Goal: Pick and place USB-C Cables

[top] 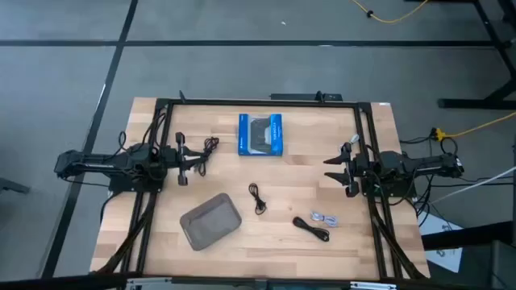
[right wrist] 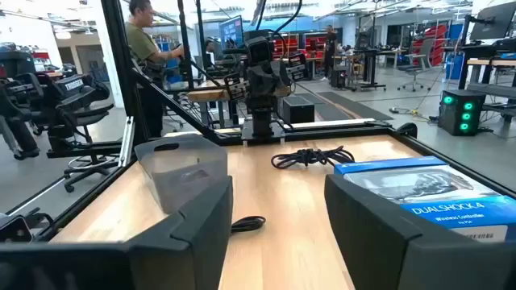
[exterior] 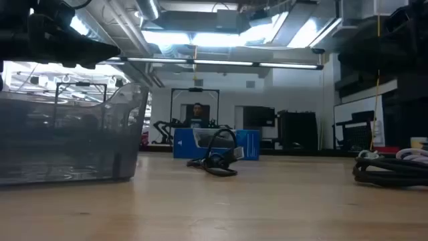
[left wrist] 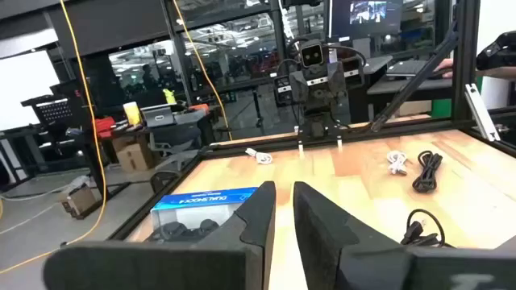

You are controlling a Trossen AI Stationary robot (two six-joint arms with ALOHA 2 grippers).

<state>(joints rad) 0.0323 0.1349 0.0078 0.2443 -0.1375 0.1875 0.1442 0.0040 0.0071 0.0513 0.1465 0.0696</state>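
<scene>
From above: wooden table [top: 274,173] inside a dark frame, with a blue-edged box [top: 261,134] taken as the landmark, lying toward the far edge at mid-width. Left of the box, a black cable [top: 210,147] by the left gripper [top: 182,159], fingers seemingly close together, nothing between them. Right of the box, at the table's right side, the right gripper [top: 332,167], fingers apart and empty. Nearer than the box, a small black cable [top: 257,198] loose on the wood. Nearer and left of the box, a clear grey tray [top: 210,220]. Nearer and right of the box, a white cable [top: 326,218] just beside a thicker black cable [top: 310,229].

At table height: tray [exterior: 70,137] large at the left, box [exterior: 217,144] far back at centre, the small black cable [exterior: 219,161] in front of the box. Thick black cable [exterior: 389,171] right of the box with the white one [exterior: 412,154] just behind it. Beyond the box, a person [exterior: 197,114] in the room.

Left wrist: fingers [left wrist: 256,219] nearly pressed together, only a narrow slit between, holding nothing. Box [left wrist: 201,211] just beside them; white cable [left wrist: 396,161], thick black cable [left wrist: 427,169] and small black cable [left wrist: 419,226] farther across the wood.

Right wrist: fingers [right wrist: 201,229] spread wide, empty. Box [right wrist: 427,189] close by one finger, black cable [right wrist: 310,157] beyond the box, tray [right wrist: 184,169] and small black cable [right wrist: 248,224] on the other side.
</scene>
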